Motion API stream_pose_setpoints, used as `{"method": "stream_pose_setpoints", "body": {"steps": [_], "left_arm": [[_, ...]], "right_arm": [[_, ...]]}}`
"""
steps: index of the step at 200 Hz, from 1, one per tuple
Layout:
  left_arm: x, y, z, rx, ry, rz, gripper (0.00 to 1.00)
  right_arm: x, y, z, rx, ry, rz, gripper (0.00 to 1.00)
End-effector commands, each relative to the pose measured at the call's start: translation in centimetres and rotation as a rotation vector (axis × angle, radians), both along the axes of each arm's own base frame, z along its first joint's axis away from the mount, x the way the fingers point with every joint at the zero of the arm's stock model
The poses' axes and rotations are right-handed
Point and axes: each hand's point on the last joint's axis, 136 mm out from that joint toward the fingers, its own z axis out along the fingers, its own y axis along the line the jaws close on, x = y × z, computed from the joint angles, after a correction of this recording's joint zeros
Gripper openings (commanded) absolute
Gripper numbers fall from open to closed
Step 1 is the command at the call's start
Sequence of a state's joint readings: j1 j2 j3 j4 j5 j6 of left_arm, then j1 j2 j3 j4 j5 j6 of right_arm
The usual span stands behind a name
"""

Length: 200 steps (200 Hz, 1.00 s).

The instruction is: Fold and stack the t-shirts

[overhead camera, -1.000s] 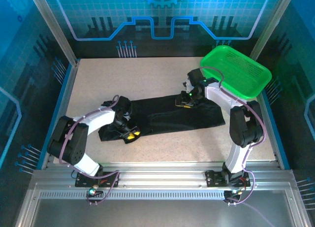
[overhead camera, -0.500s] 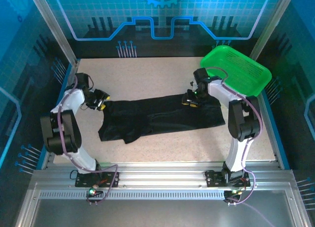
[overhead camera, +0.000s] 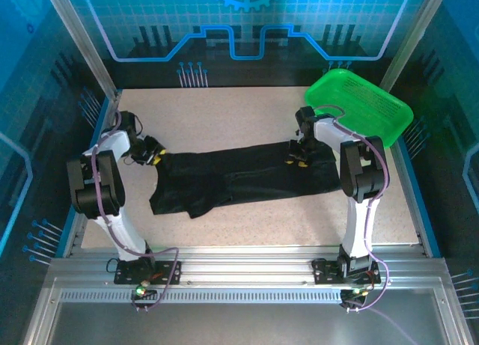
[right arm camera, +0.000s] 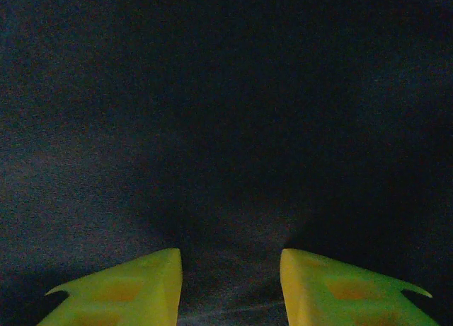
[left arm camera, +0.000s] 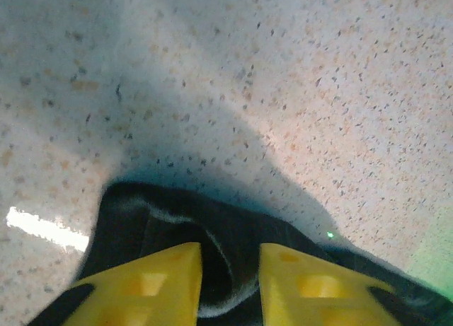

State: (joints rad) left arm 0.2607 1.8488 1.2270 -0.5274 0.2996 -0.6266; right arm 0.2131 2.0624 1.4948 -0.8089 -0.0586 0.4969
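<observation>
A black t-shirt [overhead camera: 247,176] lies spread in a long strip across the middle of the table. My left gripper [overhead camera: 153,152] sits at the shirt's far-left corner. In the left wrist view its yellow fingers [left arm camera: 145,287] stand close together with a curled fold of the black t-shirt [left arm camera: 230,269] below them. My right gripper [overhead camera: 297,158] rests on the shirt's upper right part. In the right wrist view the black t-shirt [right arm camera: 226,128] spreads flat under its fingertips [right arm camera: 134,287], which stand wide apart, so the right gripper [right arm camera: 231,280] is open.
A green mesh basket [overhead camera: 359,105] sits at the table's back right corner, close behind the right arm. Bare speckled tabletop [overhead camera: 224,117] lies behind the shirt and more in front of it. Metal frame rails [overhead camera: 105,128] border the table.
The left arm swung from the shirt's lower left up to the far-left side. The right gripper slid slightly right.
</observation>
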Motion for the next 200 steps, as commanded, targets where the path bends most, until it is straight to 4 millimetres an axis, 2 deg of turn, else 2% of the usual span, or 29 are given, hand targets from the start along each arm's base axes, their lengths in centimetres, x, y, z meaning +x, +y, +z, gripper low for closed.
{"method": "stream_pose_setpoints", "body": {"steps": [1, 23, 51, 86, 108, 119, 126, 138, 157, 182, 200], "left_arm": [[0.0, 1.1, -1.7, 0.004, 0.018, 0.024, 0.13], [0.0, 2.6, -2.3, 0.016, 0.032, 0.058, 0.0], [0.5, 4.2, -2.6, -0.017, 0.022, 0.099, 0.0], [1.4, 4.6, -1.9, -0.025, 0.01, 0.092, 0.0], [1.1, 4.7, 0.1, 0.009, -0.023, 0.097, 0.14], [0.4, 4.8, 1.8, 0.062, -0.044, 0.103, 0.28], [-0.4, 4.6, 2.8, 0.086, -0.05, 0.107, 0.34], [-1.7, 3.4, 4.3, 0.093, -0.072, 0.11, 0.37], [-4.6, -0.2, 4.9, 0.065, -0.081, 0.082, 0.38], [-8.4, -5.6, 2.8, -0.026, -0.043, 0.033, 0.39], [-9.8, -7.5, 1.2, -0.047, -0.027, -0.003, 0.38]], "right_arm": [[-1.2, -1.4, -1.4, -0.059, 0.07, -0.018, 0.43], [-1.6, -1.9, -1.7, -0.08, 0.084, -0.026, 0.43], [-1.9, -2.3, -2.2, -0.107, 0.099, -0.024, 0.42], [-1.4, -1.9, -1.8, -0.095, 0.078, 0.008, 0.42], [-0.8, -0.9, -0.8, -0.082, 0.04, 0.064, 0.43], [-0.5, -0.3, -0.1, -0.078, 0.014, 0.099, 0.43], [-0.3, 0.2, 0.4, -0.076, -0.003, 0.122, 0.43], [0.0, 0.9, 1.3, -0.071, -0.031, 0.153, 0.44], [0.1, 1.9, 2.5, -0.063, -0.064, 0.193, 0.46], [-0.1, 2.9, 3.2, -0.026, -0.085, 0.216, 0.48], [-0.3, 3.4, 3.1, -0.004, -0.078, 0.218, 0.48]]}}
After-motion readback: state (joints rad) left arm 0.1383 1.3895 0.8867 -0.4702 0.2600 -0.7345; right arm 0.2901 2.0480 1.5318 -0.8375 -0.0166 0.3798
